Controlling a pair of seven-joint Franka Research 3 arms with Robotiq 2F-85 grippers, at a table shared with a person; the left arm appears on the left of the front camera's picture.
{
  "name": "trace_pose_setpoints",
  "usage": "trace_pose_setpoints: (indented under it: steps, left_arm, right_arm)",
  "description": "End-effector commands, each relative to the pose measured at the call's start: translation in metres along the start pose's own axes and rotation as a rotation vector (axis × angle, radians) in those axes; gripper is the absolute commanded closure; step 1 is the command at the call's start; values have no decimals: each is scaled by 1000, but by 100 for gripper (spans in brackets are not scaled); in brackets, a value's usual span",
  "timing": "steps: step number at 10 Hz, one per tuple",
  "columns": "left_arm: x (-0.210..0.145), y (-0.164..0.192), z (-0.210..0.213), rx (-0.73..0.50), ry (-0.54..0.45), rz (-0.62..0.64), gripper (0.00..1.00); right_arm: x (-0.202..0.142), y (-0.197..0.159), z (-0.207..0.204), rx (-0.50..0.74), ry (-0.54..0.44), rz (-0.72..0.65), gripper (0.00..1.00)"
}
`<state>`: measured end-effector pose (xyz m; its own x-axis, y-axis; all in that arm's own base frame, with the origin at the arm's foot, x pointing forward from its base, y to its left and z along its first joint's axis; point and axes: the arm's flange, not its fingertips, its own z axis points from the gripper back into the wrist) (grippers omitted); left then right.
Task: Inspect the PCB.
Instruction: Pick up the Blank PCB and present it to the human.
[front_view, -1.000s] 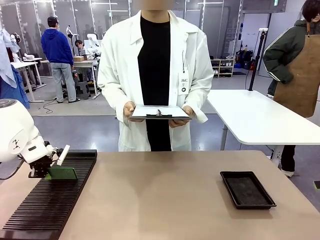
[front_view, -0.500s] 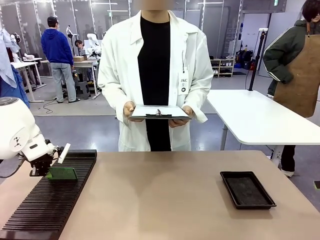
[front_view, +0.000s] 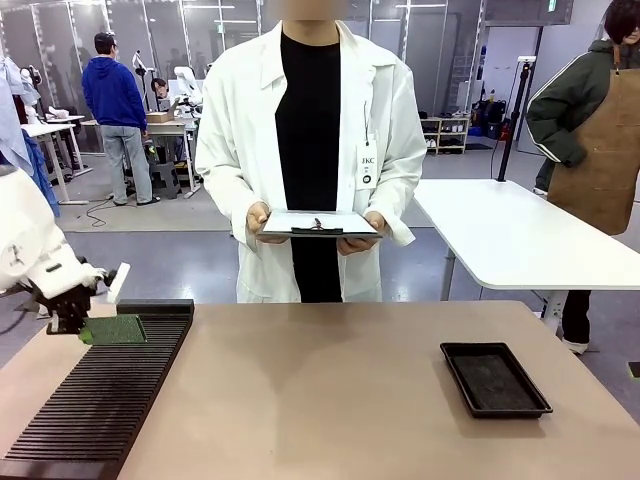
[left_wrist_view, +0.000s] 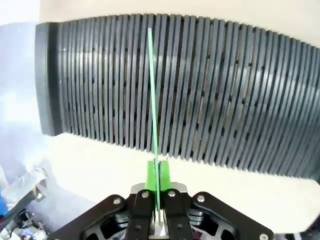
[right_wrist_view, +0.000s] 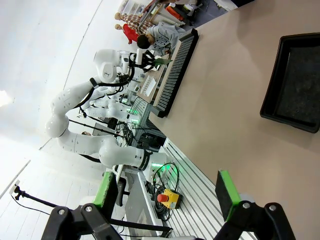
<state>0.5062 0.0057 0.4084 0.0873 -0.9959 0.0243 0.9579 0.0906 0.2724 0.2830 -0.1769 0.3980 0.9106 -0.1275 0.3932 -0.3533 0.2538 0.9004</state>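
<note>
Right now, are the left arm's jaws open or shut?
Shut on the PCB: in the left wrist view, both green pads clamp its thin edge.

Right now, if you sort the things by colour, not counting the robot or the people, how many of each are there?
Green: 1, the PCB, pinched in the left pincer.
Black: 2, the slotted rack and the tray.
White: 1, the clipboard with its paper.
Total: 4.
</note>
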Motion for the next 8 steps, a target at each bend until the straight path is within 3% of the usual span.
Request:
trace_pose_setpoints:
  steps: [1,3,5,7,8]
  left_arm:
    - [-14,7,22,-76,-82,112,100]
    - [-30,-4,40,-181,-246,248,100]
    - [-42,-16,40,-348,-463,598,100]
    - [-34,-28,32,-455,-623,699,100]
    - [-29,-25,25,-492,-646,738,100]
  right_arm:
    - [0,1,0,10,-8,6,0]
    - [0,1,0,10,-8,6,0]
    - [0,1,0,10,-8,6,0]
    - [0,1,0,10,-8,6,0]
    - [0,1,0,10,-8,6,0]
